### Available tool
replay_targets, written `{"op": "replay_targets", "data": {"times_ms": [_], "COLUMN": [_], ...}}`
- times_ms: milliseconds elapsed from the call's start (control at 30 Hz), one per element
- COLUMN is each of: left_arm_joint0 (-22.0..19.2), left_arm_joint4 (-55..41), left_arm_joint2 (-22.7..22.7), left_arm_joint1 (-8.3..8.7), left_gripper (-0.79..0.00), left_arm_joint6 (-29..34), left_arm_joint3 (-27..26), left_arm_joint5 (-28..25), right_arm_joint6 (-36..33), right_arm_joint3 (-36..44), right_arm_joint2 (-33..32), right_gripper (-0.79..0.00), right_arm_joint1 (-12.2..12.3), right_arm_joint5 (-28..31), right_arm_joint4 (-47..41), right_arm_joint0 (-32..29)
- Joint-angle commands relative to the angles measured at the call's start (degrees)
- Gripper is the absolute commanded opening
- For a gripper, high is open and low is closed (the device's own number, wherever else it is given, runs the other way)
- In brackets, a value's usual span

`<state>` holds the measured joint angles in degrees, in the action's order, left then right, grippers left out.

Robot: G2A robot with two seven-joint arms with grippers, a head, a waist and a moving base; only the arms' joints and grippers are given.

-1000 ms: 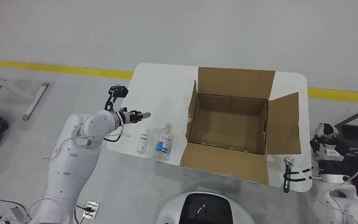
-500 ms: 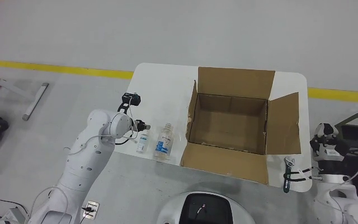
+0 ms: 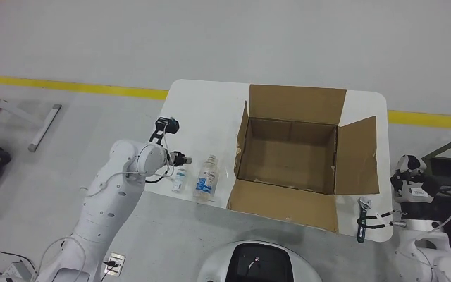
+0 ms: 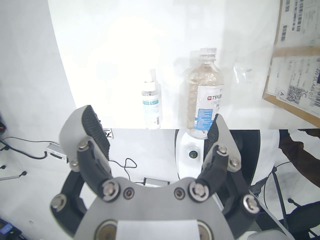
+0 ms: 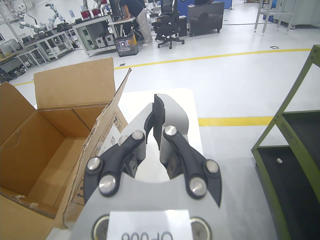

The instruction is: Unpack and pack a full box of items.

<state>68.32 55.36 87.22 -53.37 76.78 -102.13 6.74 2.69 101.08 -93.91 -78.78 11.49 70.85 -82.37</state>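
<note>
The open box point(image 3: 289, 151) takes up the 3 o'clock half of the white worktop point(image 3: 204, 106), with its flaps folded outward. In the left wrist view its labelled outer wall point(image 4: 295, 51) shows beyond the bottles.

Two items lie out on the worktop at about 8 o'clock, close to its near edge. One is a small spray bottle point(image 3: 180, 178); the other, a big bottle point(image 3: 206, 178) of clear liquid, is just beside it at its 3 o'clock, and the two do not touch. The big bottle is between the spray bottle and the box, apart from both.

The left gripper point(image 3: 180, 158) hangs over the worktop at the spray bottle's 12 o'clock. Its fingers point(image 4: 93, 126) are spread wide and hold nothing. In the wrist view both the spray bottle point(image 4: 152, 106) and the big bottle point(image 4: 205, 96) are framed between them, farther off.

The right gripper point(image 3: 362, 220) is at the worktop's 5 o'clock corner, outside the box and beside its side flap point(image 5: 110, 116). Its fingers point(image 5: 158, 116) are clenched together, pad against pad, with nothing between them.
</note>
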Motion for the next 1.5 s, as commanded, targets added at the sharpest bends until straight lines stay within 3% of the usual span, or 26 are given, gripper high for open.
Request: {"op": "replay_targets", "data": {"times_ms": [0, 200, 567, 1000, 1133, 1467], "left_arm_joint0": [-0.1, -2.7, -3.3, -3.3, -2.7, -3.9], "left_arm_joint4": [0.6, -0.5, -8.2, -8.2, -8.5, -5.8], "left_arm_joint2": [-0.8, -4.8, -8.9, -8.9, -9.1, -16.7], "left_arm_joint1": [0.00, -0.43, -1.17, -1.17, -1.29, -2.41], "left_gripper": [0.000, 0.000, 0.000, 0.000, 0.000, 0.000], "left_arm_joint6": [1.8, 10.3, 11.2, 11.2, 7.0, 2.1], "left_arm_joint3": [-0.4, 1.5, -0.2, -0.2, 0.4, 3.8], "left_arm_joint5": [0.3, 3.0, 1.2, 1.2, 1.4, 2.7], "right_arm_joint6": [0.0, 0.0, 0.0, 0.0, 0.0, 0.0], "right_arm_joint3": [0.0, 0.0, 0.0, 0.0, 0.0, 0.0], "right_arm_joint2": [0.0, 0.0, 0.0, 0.0, 0.0, 0.0], "right_gripper": [-0.785, -0.785, -0.785, -0.785, -0.785, -0.785], "right_arm_joint1": [0.0, 0.0, 0.0, 0.0, 0.0, 0.0], "right_arm_joint5": [0.0, 0.0, 0.0, 0.0, 0.0, 0.0], "right_arm_joint4": [0.0, 0.0, 0.0, 0.0, 0.0, 0.0], "right_arm_joint0": [0.0, 0.0, 0.0, 0.0, 0.0, 0.0]}}
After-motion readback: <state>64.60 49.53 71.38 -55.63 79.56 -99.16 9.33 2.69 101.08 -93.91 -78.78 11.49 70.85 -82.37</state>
